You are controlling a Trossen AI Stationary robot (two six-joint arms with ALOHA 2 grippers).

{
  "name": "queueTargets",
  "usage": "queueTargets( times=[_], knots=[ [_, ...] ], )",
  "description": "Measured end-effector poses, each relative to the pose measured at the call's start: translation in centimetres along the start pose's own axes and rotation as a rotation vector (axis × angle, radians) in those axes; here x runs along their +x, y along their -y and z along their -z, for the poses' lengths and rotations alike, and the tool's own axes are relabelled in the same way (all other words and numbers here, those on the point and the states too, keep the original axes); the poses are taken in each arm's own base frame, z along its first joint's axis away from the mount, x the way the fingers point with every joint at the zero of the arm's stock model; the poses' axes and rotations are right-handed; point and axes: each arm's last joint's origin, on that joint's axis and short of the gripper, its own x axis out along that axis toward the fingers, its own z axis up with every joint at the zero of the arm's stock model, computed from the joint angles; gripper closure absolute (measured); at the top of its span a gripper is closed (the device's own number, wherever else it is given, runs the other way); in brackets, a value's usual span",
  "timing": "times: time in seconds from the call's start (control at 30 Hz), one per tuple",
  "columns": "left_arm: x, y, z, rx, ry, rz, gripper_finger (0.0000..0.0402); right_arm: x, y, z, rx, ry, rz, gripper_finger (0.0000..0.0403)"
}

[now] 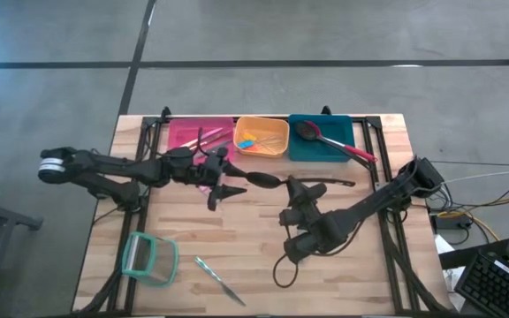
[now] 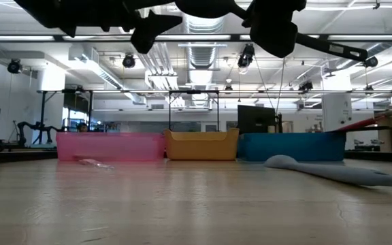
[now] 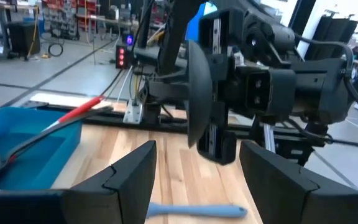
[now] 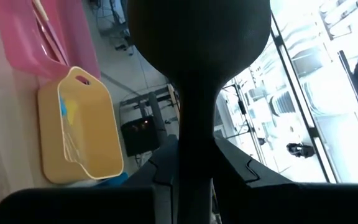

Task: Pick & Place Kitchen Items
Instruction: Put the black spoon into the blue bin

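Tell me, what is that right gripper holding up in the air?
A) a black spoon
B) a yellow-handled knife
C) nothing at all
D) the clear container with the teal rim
A. The right gripper is shut on the black spoon, whose dark bowl fills the right wrist view, while the knife and the clear container lie on the table.
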Motion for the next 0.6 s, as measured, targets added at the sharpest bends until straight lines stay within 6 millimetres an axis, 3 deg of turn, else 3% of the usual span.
queueTargets(
  times=[0.37, 0.6],
  knots=[
    [1.4, 0.0, -1.5, 0.028, 0.025, 0.033, 0.0165, 0.0, -0.1, 0.0, 0.003, -0.002, -0.028, 0.0351],
    [3.2, -0.3, -1.9, 0.034, -0.082, 0.019, 0.0165, 0.0, -0.2, 0.0, -0.001, -0.003, -0.041, 0.0351]
  ],
)
